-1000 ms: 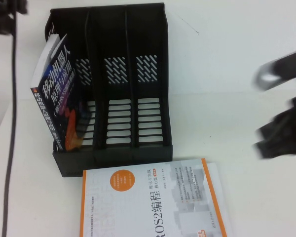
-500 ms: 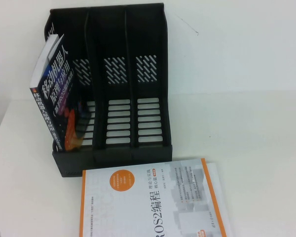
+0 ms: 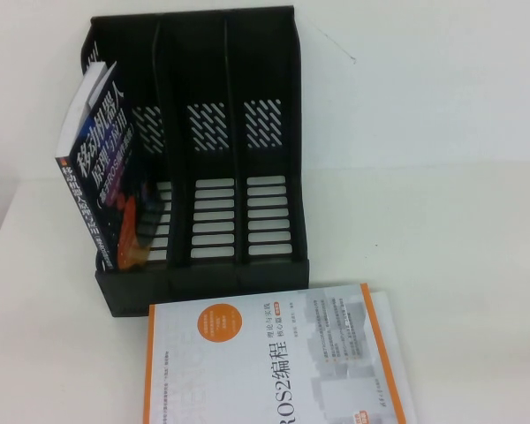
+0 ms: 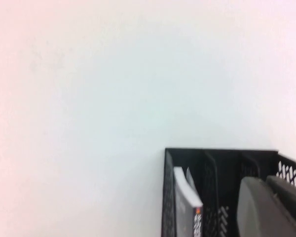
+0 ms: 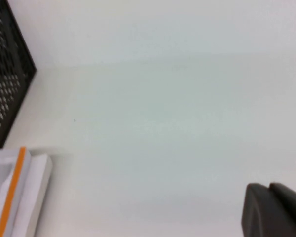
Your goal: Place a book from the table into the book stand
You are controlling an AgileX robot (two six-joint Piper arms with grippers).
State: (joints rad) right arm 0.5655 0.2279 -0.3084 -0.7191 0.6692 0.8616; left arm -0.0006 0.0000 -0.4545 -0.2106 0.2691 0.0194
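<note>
Both arms have left the high view since a second ago, when a blurred right arm showed at three o'clock and the left arm at eleven; the dark book has not shifted.

Nearest you, at six o'clock, the white-and-orange ROS2 book [image 3: 274, 362] lies flat on the table [image 3: 459, 230], its far edge just beside the rack's front lip.

Beyond it, the book stand [image 3: 221, 159] holds the book [image 3: 102, 172] in its nine-o'clock slot, upright on its lower edge but leaning. Its long axis runs bottom to top, tilting toward eleven o'clock, with the spine facing you.

You can judge the placing done; what's left is only to keep the arms parked.

Of the left gripper [image 4: 271, 207] and the right gripper [image 5: 274, 210] you see only a dark corner in each wrist view, well clear of the book. Neither appears to hold anything, and both are shut.
</note>
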